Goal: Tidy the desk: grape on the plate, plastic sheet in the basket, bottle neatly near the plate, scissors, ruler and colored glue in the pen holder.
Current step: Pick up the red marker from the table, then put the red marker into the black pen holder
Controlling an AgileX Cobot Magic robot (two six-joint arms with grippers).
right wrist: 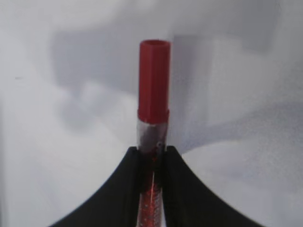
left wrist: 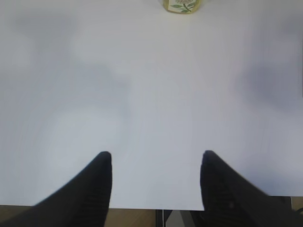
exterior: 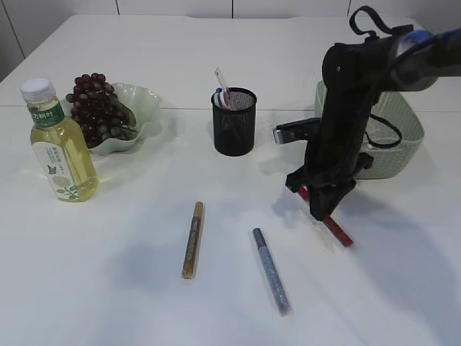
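My right gripper is shut on a red glitter glue tube, shown with its red cap pointing away in the right wrist view. A gold glue tube and a silver glue tube lie on the white table in front. The black mesh pen holder holds a ruler and scissors. Grapes lie on the green plate. The yellow bottle stands beside the plate; its base shows in the left wrist view. My left gripper is open over bare table and is out of the exterior view.
The pale green basket stands at the right, behind my right arm. The table's near edge shows under my left fingertips.
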